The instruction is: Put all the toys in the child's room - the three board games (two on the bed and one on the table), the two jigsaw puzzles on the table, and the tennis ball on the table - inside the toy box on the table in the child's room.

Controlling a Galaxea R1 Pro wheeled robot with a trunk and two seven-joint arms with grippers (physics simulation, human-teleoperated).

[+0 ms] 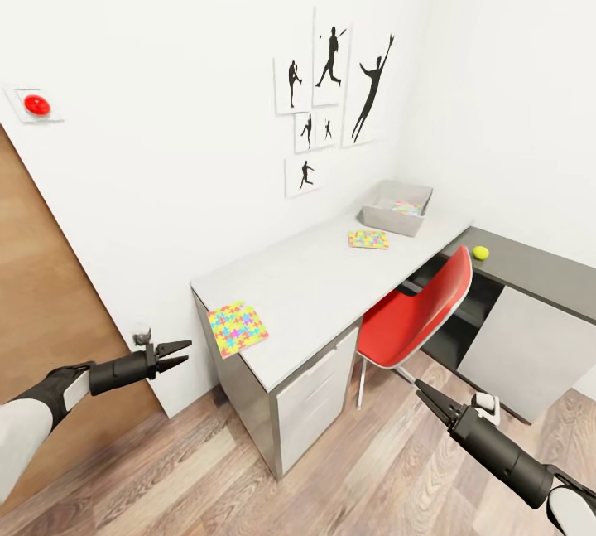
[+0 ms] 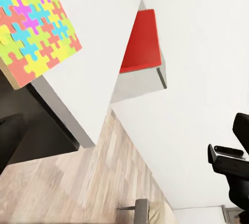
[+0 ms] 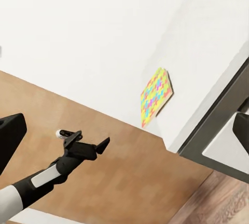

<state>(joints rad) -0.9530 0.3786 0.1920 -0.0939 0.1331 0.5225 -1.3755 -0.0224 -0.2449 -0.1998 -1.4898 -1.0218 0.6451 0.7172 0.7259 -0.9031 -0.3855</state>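
**Approach: near puzzle, left arm closer**

Flat multicoloured jigsaw puzzle box sits on the grey desk, on the corner nearest the robot. Black left gripper hovers just beside that corner, fingers slightly apart, empty. Black right gripper is near the red chair, fingers apart. Grey toy box sits at the desk's far end.

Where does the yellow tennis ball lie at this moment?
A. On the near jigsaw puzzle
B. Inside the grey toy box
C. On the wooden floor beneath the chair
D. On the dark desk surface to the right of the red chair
D: in the head view the tennis ball rests on the dark desk just past the red chair, well apart from the toy box.
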